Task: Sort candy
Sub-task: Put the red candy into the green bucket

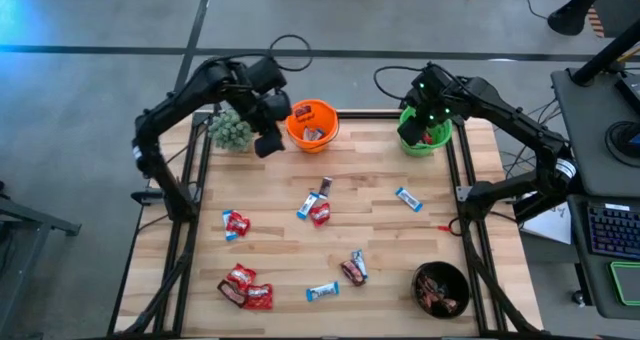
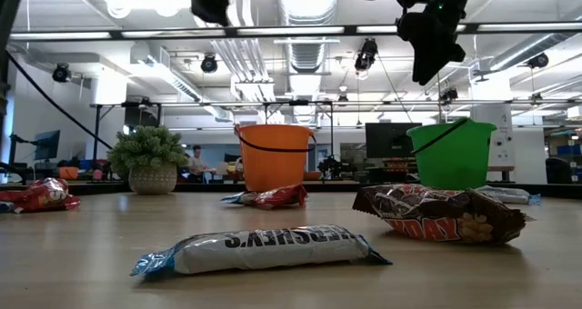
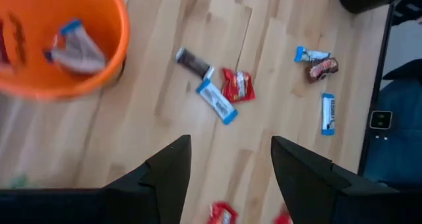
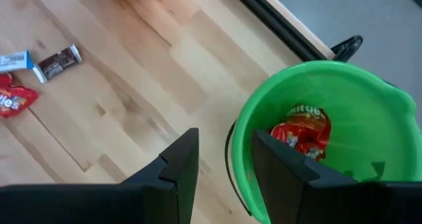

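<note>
Candy lies scattered on the wooden table: red packets (image 1: pixel 236 223), blue-and-white bars (image 1: pixel 408 198) and a mixed cluster (image 1: pixel 315 205) at the middle. My left gripper (image 3: pixel 231 151) hangs open and empty in the air beside the orange bucket (image 1: pixel 312 125), which holds a blue-and-white bar (image 3: pixel 78 47). My right gripper (image 4: pixel 225 141) is open and empty above the near rim of the green bucket (image 4: pixel 316 138), with a red packet (image 4: pixel 304 128) lying at the bucket's bottom. In the high view the left gripper (image 1: pixel 268 140) and the right gripper (image 1: pixel 420 120) show at the table's far side.
A small green plant (image 1: pixel 231 130) stands at the far left, close to my left arm. A dark bowl (image 1: pixel 441 288) with dark brown bars sits at the near right corner. More red packets (image 1: pixel 245 285) lie near left. Close to the low camera lie a white bar (image 2: pixel 259 248) and a brown bar (image 2: pixel 441 214).
</note>
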Available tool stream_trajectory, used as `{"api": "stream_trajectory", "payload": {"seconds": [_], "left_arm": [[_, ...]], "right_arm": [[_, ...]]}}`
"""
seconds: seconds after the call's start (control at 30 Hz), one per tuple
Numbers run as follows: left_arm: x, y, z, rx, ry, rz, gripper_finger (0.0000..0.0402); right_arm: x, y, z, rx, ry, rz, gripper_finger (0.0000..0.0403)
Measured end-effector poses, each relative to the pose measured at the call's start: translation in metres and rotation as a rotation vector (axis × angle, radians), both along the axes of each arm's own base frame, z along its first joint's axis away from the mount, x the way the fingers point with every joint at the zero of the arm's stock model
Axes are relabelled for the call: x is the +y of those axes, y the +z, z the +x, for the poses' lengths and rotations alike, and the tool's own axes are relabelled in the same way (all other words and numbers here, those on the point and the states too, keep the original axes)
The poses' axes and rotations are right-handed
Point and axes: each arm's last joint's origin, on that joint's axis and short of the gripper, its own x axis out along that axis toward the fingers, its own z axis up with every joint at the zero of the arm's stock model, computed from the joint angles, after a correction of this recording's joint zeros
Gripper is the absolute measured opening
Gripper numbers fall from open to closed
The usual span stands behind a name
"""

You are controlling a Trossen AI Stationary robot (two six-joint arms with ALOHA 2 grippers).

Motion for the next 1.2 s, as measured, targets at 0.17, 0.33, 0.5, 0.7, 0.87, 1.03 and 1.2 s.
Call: {"api": "stream_trajectory", "payload": {"seconds": [0.17, 0.33, 0.5, 0.7, 0.87, 1.03, 1.2], "left_arm": [[-0.01, -0.012, -0.02, 0.062, 0.053, -0.05, 0.0191], [-0.016, -0.029, -0.035, 0.131, 0.086, -0.069, 0.0191], [-0.024, -0.046, -0.044, 0.194, 0.11, -0.102, 0.0191], [-0.037, -0.065, -0.05, 0.24, 0.105, -0.135, 0.0191], [-0.047, -0.076, -0.049, 0.242, 0.105, -0.143, 0.0191], [-0.062, -0.087, -0.049, 0.289, 0.09, -0.161, 0.0191], [-0.087, -0.096, -0.05, 0.333, 0.018, -0.161, 0.0191]], "right_arm": [[0.0, 0.0, 0.0, 0.007, 0.01, 0.0, 0.0132], [0.0, 0.0, 0.0, 0.006, 0.004, 0.002, 0.0126], [0.0, 0.0, 0.0, 0.001, -0.011, 0.008, 0.0127], [0.0, 0.0, 0.0, 0.0, -0.011, 0.007, 0.0129], [0.0, 0.0, 0.0, -0.002, -0.011, 0.006, 0.0122], [0.0, 0.0, 0.0, -0.002, -0.011, 0.006, 0.0121], [0.0, 0.0, 0.0, -0.004, -0.019, 0.01, 0.0125]]}}
